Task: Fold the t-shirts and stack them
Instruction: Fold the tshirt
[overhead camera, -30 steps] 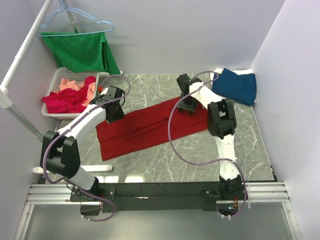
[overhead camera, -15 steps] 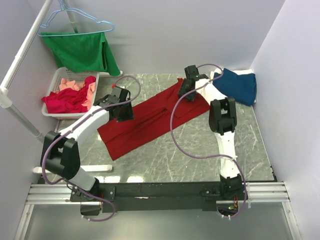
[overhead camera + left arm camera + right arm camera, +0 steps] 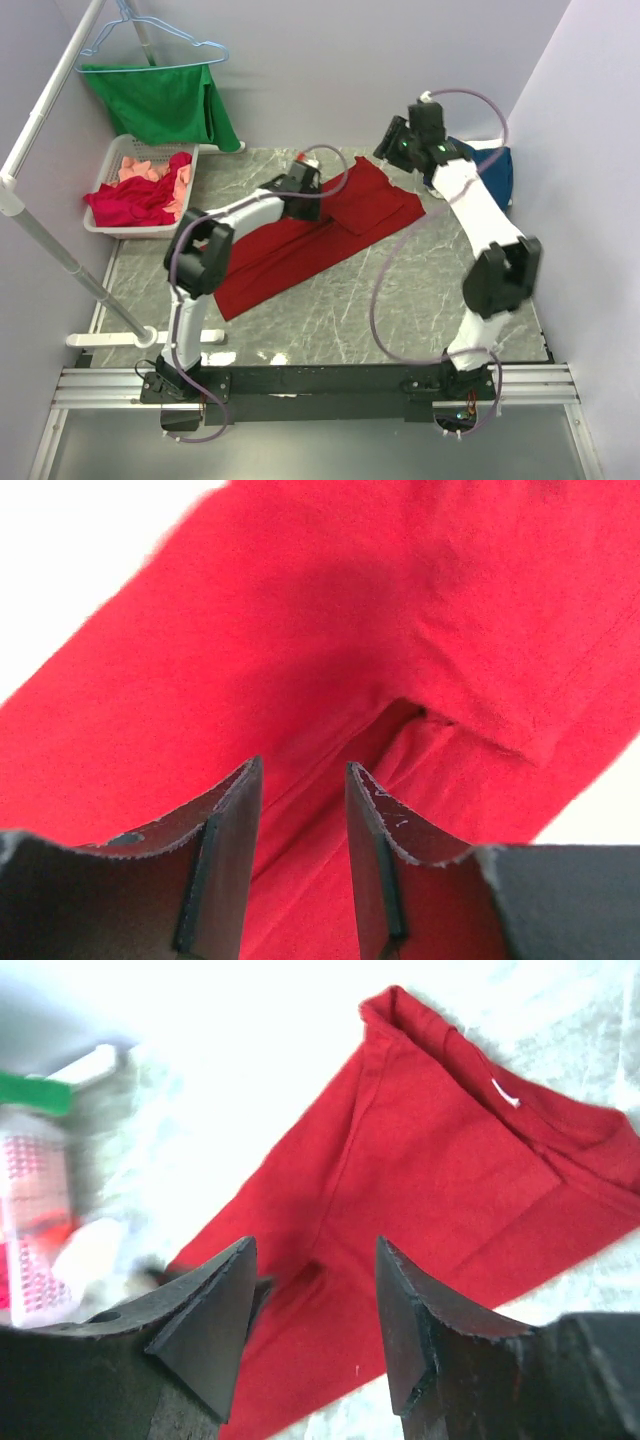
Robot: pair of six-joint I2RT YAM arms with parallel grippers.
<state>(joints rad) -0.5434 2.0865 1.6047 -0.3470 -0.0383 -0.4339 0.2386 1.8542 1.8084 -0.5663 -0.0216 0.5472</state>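
A large deep-red t-shirt point(image 3: 300, 250) lies in a long diagonal strip on the marble table, with its far right end doubled over. It fills the left wrist view point(image 3: 400, 600) and shows in the right wrist view point(image 3: 450, 1170). My left gripper point(image 3: 318, 192) point(image 3: 305, 780) hovers close over the shirt's far edge, open, with nothing between its fingers. My right gripper point(image 3: 388, 150) point(image 3: 315, 1260) is open and empty, raised above the shirt's far right end. A dark blue t-shirt point(image 3: 495, 175) lies at the back right, partly behind my right arm. Crimson point(image 3: 130, 205) and salmon-pink point(image 3: 140, 168) shirts fill a basket.
The white basket point(image 3: 112, 158) stands at the back left. Above it a green garment point(image 3: 160, 100) hangs from a light-blue wire hanger point(image 3: 150, 35). A white pole point(image 3: 45, 115) slants along the left side. Walls close the back and right.
The red shirt's right end was carried up and back and now lies doubled over. My right gripper let go and rose to the back right. My left gripper moved right along the shirt.
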